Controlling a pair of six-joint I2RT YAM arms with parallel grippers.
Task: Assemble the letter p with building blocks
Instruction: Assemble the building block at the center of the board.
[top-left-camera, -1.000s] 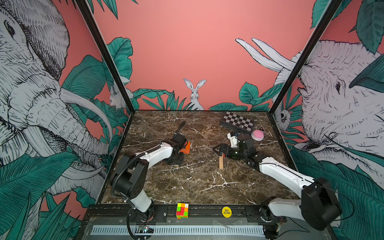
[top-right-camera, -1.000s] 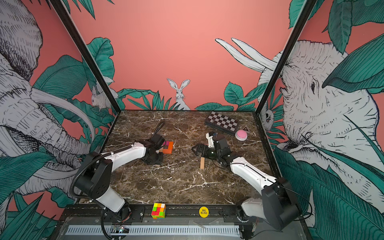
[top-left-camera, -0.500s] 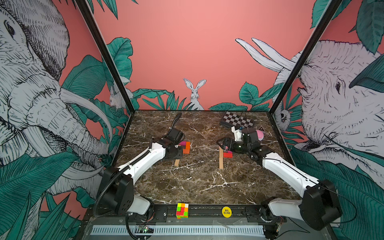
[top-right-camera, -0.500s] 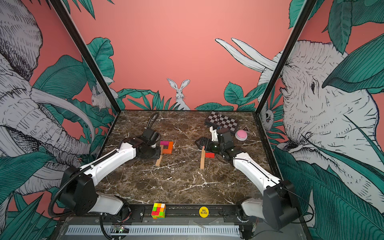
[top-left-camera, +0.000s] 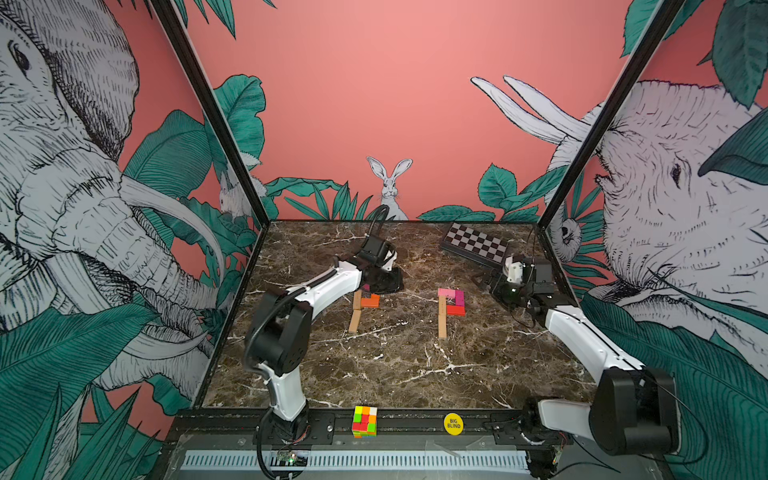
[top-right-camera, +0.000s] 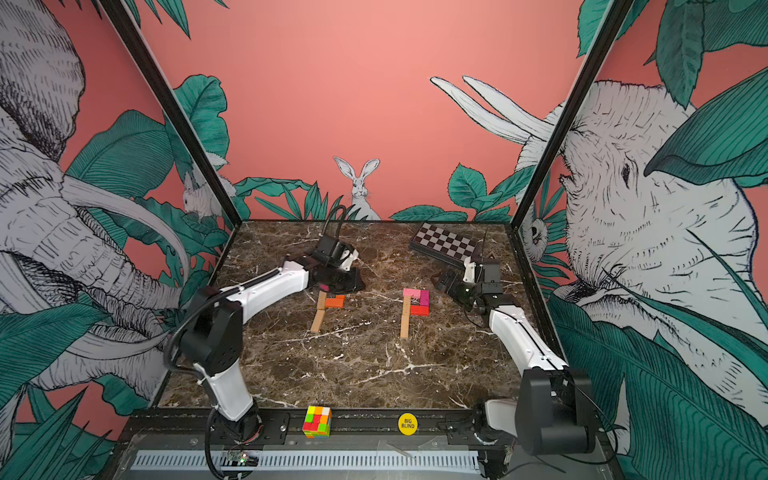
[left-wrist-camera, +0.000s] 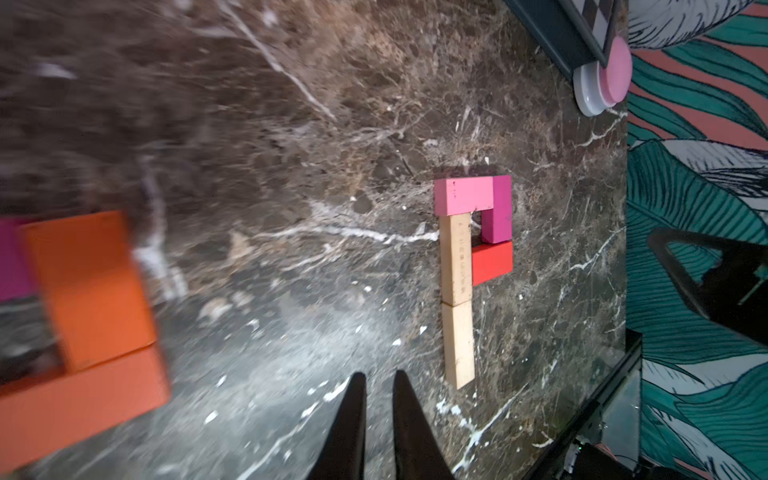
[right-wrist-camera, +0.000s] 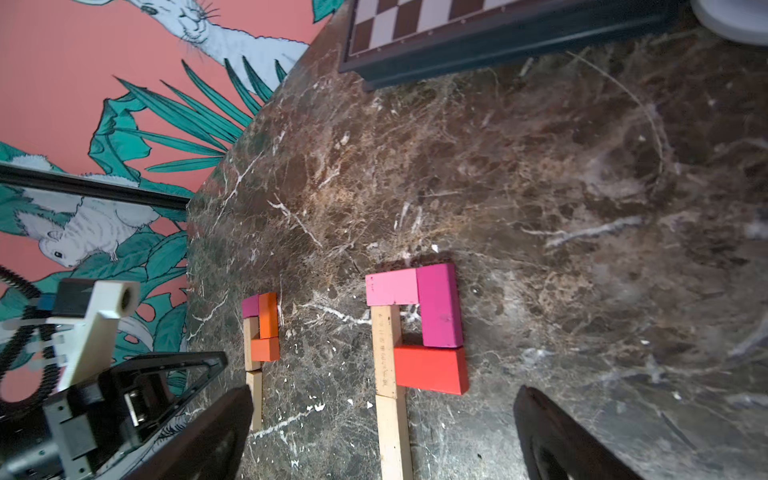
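Observation:
Two P shapes of building blocks lie flat on the marble table (top-left-camera: 395, 365). The left one has a tan stem (top-left-camera: 355, 318), orange blocks (top-left-camera: 370, 300) and a magenta piece partly hidden under my left arm. The right one has a pink top (top-left-camera: 446, 292), a magenta side (top-left-camera: 459, 298), a red bottom (top-left-camera: 456, 310) and a tan stem (top-left-camera: 442, 318). My left gripper (left-wrist-camera: 379, 376) hovers just behind the left shape, nearly shut, holding nothing. My right gripper (right-wrist-camera: 382, 419) stands wide open and empty, drawn back to the right of the right shape (right-wrist-camera: 415, 328).
A black-and-white checkered box (top-left-camera: 473, 245) lies at the back right, with a pink round button (left-wrist-camera: 611, 70) beside it. On the front rail sit a multicoloured puzzle cube (top-left-camera: 365, 422) and a yellow disc (top-left-camera: 453, 424). Painted walls close in three sides.
Both arms have drawn away from the blocks. The right arm pulled back to the right, uncovering the pink, magenta and red shape. The left gripper's fingers have closed together.

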